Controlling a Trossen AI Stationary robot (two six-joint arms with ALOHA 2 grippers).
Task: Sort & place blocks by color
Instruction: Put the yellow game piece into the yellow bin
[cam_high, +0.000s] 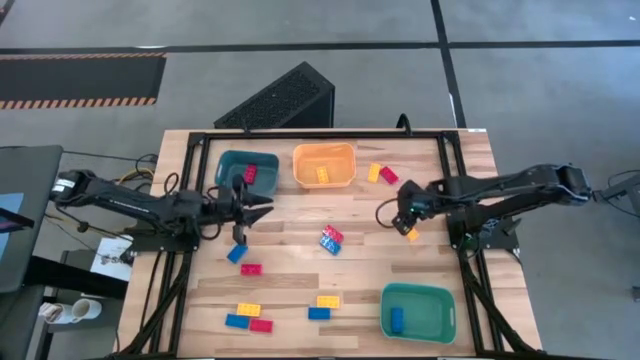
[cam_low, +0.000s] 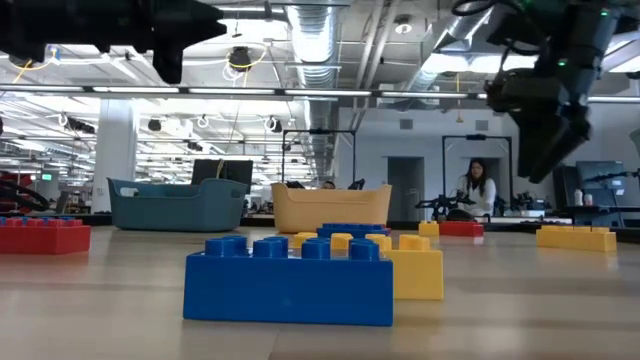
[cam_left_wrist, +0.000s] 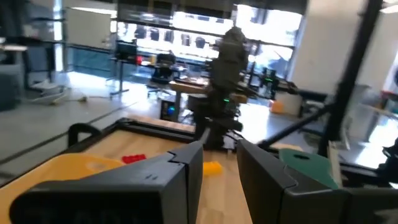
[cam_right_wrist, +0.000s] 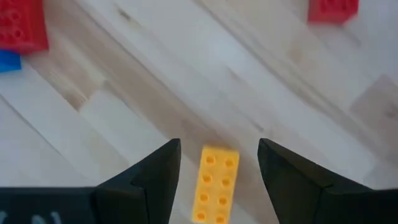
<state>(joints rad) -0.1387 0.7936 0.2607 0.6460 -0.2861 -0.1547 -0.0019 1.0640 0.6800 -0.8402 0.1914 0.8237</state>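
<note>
Small studded blocks lie scattered on the wooden table: a yellow block (cam_high: 411, 233), a red-and-blue pile (cam_high: 331, 238), a blue block (cam_high: 237, 253), a red one (cam_high: 250, 268), and a yellow, blue and red cluster (cam_high: 248, 316) near the front edge. My right gripper (cam_right_wrist: 219, 146) hangs open, pointing down over the yellow block (cam_right_wrist: 214, 183), which lies flat on the table between the fingers without touching them. My left gripper (cam_high: 262, 210) is nearly closed, held level above the table beside the teal bin (cam_high: 247, 170), and holds nothing.
The teal bin holds a red block (cam_high: 250, 174), the orange bin (cam_high: 323, 165) a yellow one, and the green bin (cam_high: 418, 310) at the near right a blue one. A yellow block (cam_high: 373, 172) and a red block (cam_high: 388, 176) lie right of the orange bin. A person sits far behind the table (cam_low: 476, 190).
</note>
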